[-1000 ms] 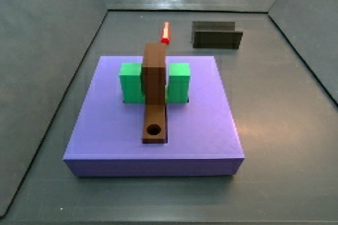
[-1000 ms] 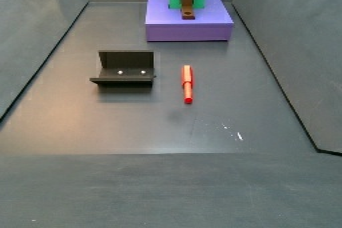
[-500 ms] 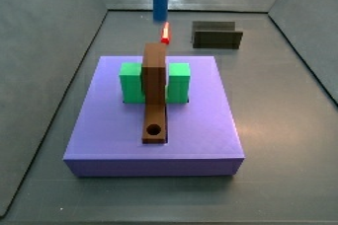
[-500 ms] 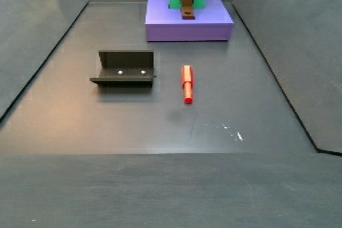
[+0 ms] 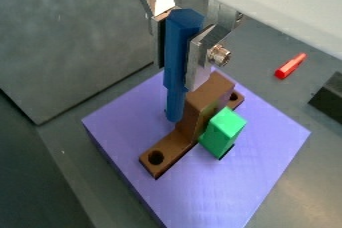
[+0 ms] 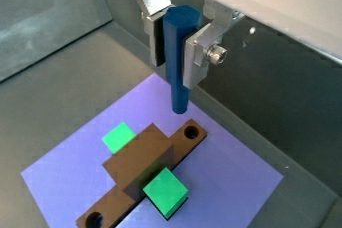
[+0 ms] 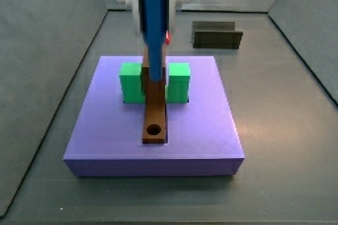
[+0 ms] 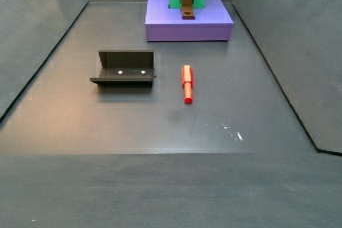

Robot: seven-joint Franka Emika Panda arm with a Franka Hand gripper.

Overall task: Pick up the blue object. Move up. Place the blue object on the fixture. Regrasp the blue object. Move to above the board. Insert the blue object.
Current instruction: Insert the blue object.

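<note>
1. Grey floor and grey walls are boxing in the whole scene, and the gripper (image 5: 185, 32) is hanging above the board (image 5: 254, 182) with the blue object (image 5: 179, 57) clamped upright between its silver fingers (image 5: 211, 44); the jaws are standing only as far apart as the peg is thick.
2. Just below the jaws, the peg's lower end is pointing down at the brown bar (image 6: 150, 160), and in a wrist view it is sitting near the round hole (image 6: 191, 131) but, by my reading, not yet squarely over it.
3. So the job in hand is the lining-up: I'd be sliding the peg along the bar until its tip is centred on that hole, keeping it plumb, and only then lowering slowly, since a tilted or offset tip could be catching the rim.
4. As for the peg itself, it is looking slim, straight, plain blue and square-edged, with most of its length showing beneath the pads.
5. Further out from the jaws, two green blocks (image 5: 225, 132) are flanking the bar.
6. Well away from the jaws, the red peg (image 8: 187, 84) is lying on the floor beside the fixture (image 8: 126, 69), both untouched.
</note>
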